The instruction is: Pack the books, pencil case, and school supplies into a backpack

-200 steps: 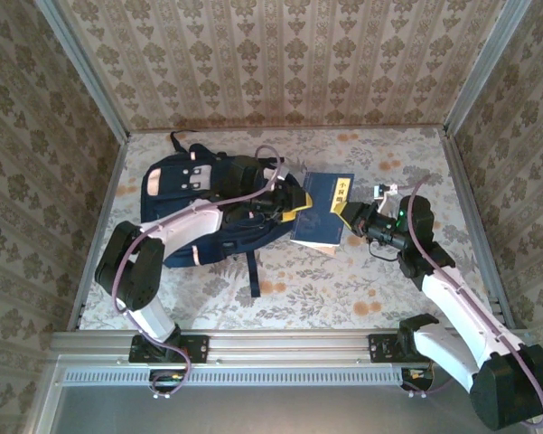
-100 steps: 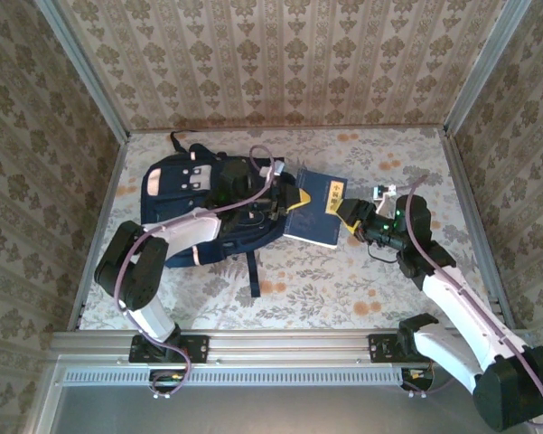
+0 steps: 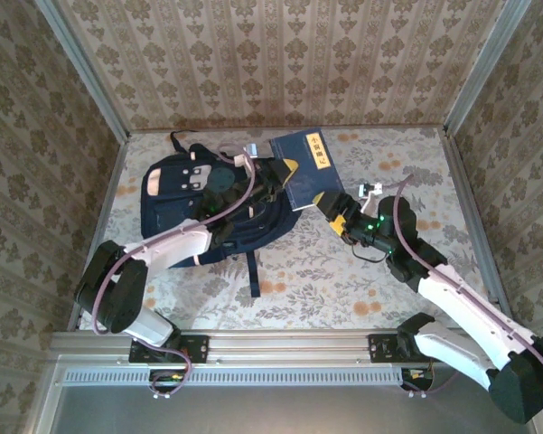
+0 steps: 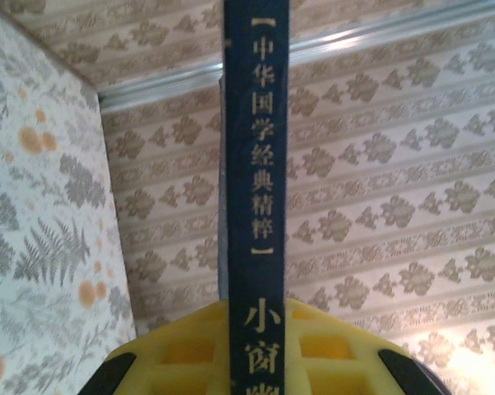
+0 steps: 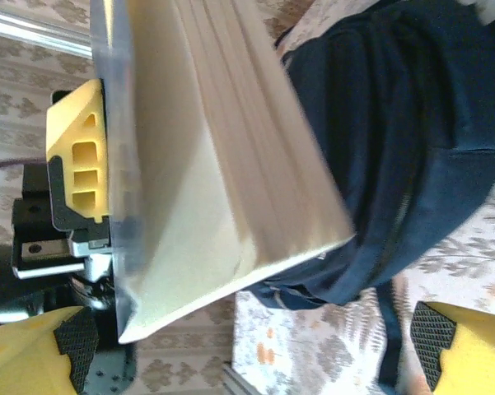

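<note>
Navy yellow-labelled book (image 3: 309, 169) up beside navy blue fabric backpack (image 3: 176, 194)

Left fingers (image 4: 329, 346) clamp its spine end, holding it off desk (image 3: 325, 271). Right fingers (image 5: 473, 354) gape wide, empty. Prob. stiff, weighty; grip near spine, not loose pages.

The table (image 3: 298, 280) wore a pale cloth printed with grey ferns and orange flowers. 3 walls rose around the table, at its back (image 3: 280, 63), left (image 3: 27, 181) and right (image 3: 524, 181), all papered in beige damask stripes. 2 metal posts (image 3: 81, 68) ran up from the table's far corners. A metal rail (image 3: 280, 345) ran along the table's near edge, with a slotted grey strip (image 3: 253, 375) just below it.
</note>
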